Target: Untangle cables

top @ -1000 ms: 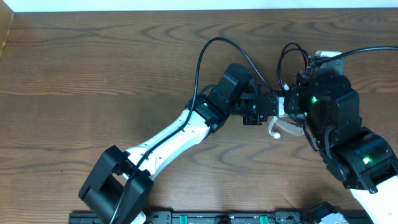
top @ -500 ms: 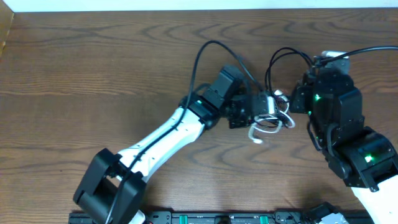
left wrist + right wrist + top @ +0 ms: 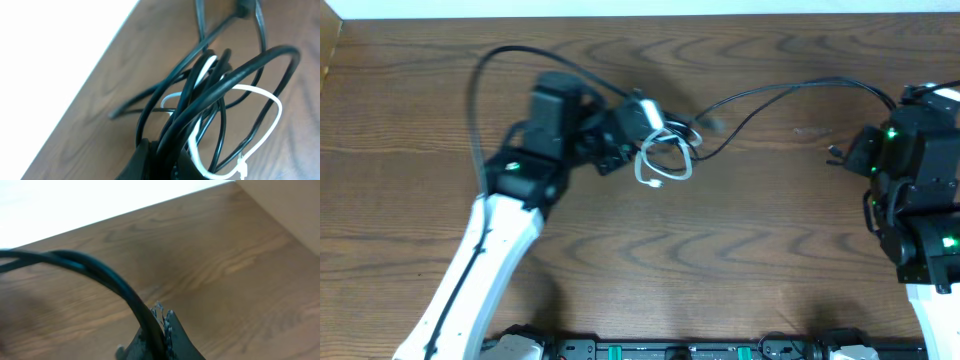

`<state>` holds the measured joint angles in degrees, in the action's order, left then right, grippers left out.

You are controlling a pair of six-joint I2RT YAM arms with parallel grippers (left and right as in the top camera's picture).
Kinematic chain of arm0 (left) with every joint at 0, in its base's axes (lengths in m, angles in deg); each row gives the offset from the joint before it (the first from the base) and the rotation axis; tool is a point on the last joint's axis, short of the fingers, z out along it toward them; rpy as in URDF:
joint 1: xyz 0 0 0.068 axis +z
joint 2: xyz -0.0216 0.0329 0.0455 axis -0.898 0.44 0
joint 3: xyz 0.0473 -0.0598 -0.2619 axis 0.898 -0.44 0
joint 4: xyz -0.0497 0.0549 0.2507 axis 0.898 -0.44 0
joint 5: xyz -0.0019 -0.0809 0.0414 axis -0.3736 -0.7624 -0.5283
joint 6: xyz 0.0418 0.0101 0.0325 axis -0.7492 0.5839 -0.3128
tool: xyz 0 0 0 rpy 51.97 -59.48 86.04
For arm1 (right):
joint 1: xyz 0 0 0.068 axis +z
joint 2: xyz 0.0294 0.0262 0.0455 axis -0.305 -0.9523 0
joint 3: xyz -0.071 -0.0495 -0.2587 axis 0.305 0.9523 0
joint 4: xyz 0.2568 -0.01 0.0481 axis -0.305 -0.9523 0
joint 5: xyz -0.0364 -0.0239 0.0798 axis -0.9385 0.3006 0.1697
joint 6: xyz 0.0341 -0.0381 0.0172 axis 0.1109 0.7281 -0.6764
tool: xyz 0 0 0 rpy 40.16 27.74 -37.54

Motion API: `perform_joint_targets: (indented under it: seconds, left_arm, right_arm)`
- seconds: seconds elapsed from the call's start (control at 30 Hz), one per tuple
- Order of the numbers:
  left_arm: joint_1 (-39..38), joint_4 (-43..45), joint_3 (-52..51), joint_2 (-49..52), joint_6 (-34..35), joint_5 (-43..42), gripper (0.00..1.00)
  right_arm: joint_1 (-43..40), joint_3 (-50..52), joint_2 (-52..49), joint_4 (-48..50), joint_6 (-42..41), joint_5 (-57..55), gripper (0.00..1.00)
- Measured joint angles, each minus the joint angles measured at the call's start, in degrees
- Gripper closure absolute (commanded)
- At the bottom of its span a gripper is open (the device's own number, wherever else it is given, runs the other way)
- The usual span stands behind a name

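Tabletop (image 3: 410, 120) of dark grained wood, a white strip past its far edge, two arms drawn wide apart.
Left arm (image 3: 495, 240) reaches up and inward from the near edge, the left jaws clamped tight on the tangled cables (image 3: 665, 150) near the centre, the white cable (image 3: 277, 107) looping out of the knot. Right arm (image 3: 915, 190) sits at the right edge, the right jaws pinched shut on two strands of black cable (image 3: 790, 88) arcing across from the knot. A second ago both arms met right of centre with the bundle between them; they have since pulled apart.
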<state>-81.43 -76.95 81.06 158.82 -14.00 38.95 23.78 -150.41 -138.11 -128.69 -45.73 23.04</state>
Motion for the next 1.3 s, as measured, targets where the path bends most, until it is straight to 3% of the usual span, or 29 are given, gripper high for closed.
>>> perform_joint_targets:
  seconds: [0.23, 0.47, 0.67, 0.83, 1.07, 1.3]
  left_arm:
    - [10.4, -0.7, 0.0, -5.2, 0.4, -0.3, 0.93]
    - [16.1, 0.1, 0.0, -7.9, 2.1, -4.4, 0.93]
    - [28.1, 6.9, 0.0, -8.9, 9.6, -3.2, 0.93]
    - [38.1, 10.3, -0.1, -9.1, 21.6, -4.9, 0.93]
    - [43.0, 12.6, 0.0, -10.0, 30.3, -13.6, 0.93]
    - [43.4, 16.0, -0.1, -9.5, 32.1, -20.1, 0.93]
  right_arm:
    - [-6.2, 0.0, 0.0, -1.3, 0.2, 0.7, 0.99]
    - [-14.1, 0.0, 0.2, -2.9, 1.0, 4.8, 0.99]
    - [-27.4, 0.0, 0.7, -5.0, -3.2, 3.0, 0.99]
    - [-35.3, 0.0, 1.2, -7.5, -7.9, 4.9, 0.99]
    - [-40.0, 0.0, 1.9, -7.9, -9.7, 12.7, 0.99]
    - [-41.9, 0.0, 1.8, -5.6, -8.4, 17.6, 0.99]
